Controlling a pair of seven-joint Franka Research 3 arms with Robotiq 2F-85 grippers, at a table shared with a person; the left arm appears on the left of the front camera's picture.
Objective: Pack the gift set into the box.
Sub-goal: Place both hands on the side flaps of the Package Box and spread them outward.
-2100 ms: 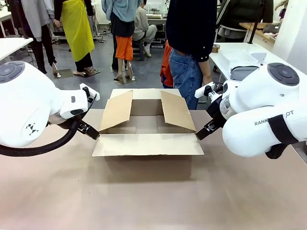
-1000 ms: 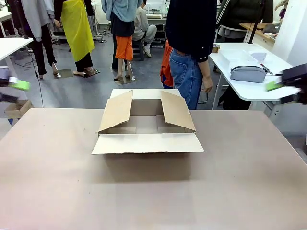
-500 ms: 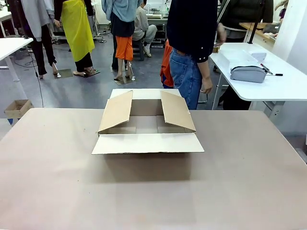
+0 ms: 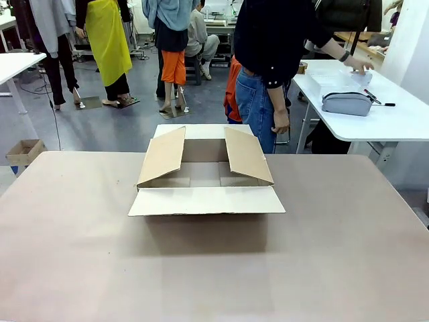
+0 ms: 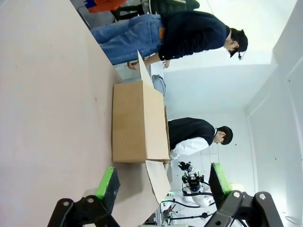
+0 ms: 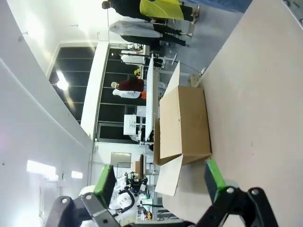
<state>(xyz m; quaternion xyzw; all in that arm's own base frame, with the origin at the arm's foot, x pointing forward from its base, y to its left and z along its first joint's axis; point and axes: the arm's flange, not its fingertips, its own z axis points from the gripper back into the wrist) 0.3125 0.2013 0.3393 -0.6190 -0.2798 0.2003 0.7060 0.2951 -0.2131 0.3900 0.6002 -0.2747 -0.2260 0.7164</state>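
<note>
We see the left gripper (image 5: 162, 184), with black fingers and green pads. Its fingers are spread wide apart, holding nothing and touching nothing. The right gripper (image 6: 158, 182) has the same build and is spread just as wide, and it too is empty. Each wrist camera looks past its own fingers at a large brown corrugated cardboard box (image 4: 201, 201) farther off on the table.

From the front, the box stands in the middle of a broad, matte beige table top (image 4: 80, 268), nearer its far edge. All four flaps are open: the near one lies flat towards us, the two side flaps slant up, and the far one folds back.

At far left, a small brown carton (image 4: 23, 151) sits on the grey floor (image 4: 100, 127). Behind the box stands a person in a black top and blue jeans (image 4: 268, 40). One hand (image 4: 362, 65) reaches right onto a smooth white table (image 4: 395, 121), where a soft grey zipped pouch (image 4: 346, 103) lies. Other people stand farther back in the room.
</note>
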